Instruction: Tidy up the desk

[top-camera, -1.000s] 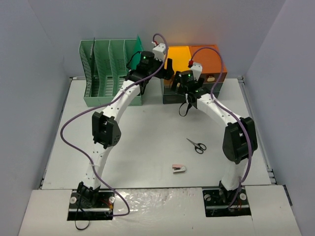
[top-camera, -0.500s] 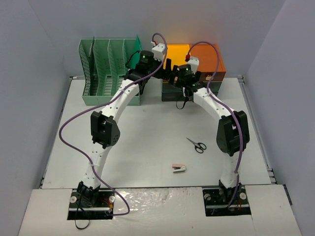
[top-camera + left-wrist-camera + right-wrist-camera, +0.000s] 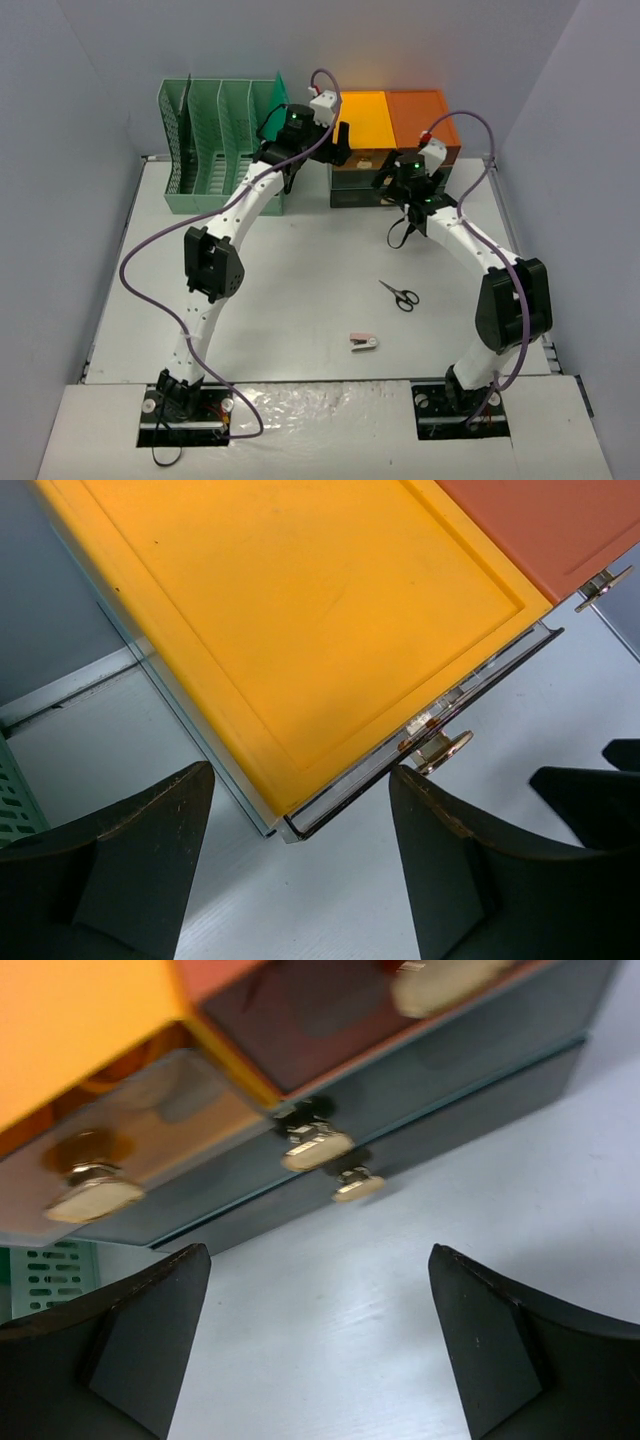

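The desk (image 3: 300, 250) is a wide off-white tabletop. On it lie black-handled scissors (image 3: 400, 296) and a small pink-and-white item (image 3: 363, 343), both far from the grippers. My left gripper (image 3: 341, 140) hovers open over the front left corner of the orange drawer unit (image 3: 400, 120). In the left wrist view its gripper (image 3: 300, 775) holds nothing above the unit's yellow top (image 3: 300, 610). My right gripper (image 3: 393, 182) is open in front of the unit's dark drawers. The right wrist view shows that gripper (image 3: 320, 1252) empty over bare desk, short of the brass knobs (image 3: 315, 1148).
A mint-green slotted file rack (image 3: 220, 140) stands at the back left, beside the left arm's forearm. The drawer unit sits against the back wall. Grey walls close in the desk on three sides. Metal rails (image 3: 520, 260) run along its edges.
The right arm has swung to the right and drawn its gripper back from beside the left gripper to the front of the drawers. The left arm has barely moved.
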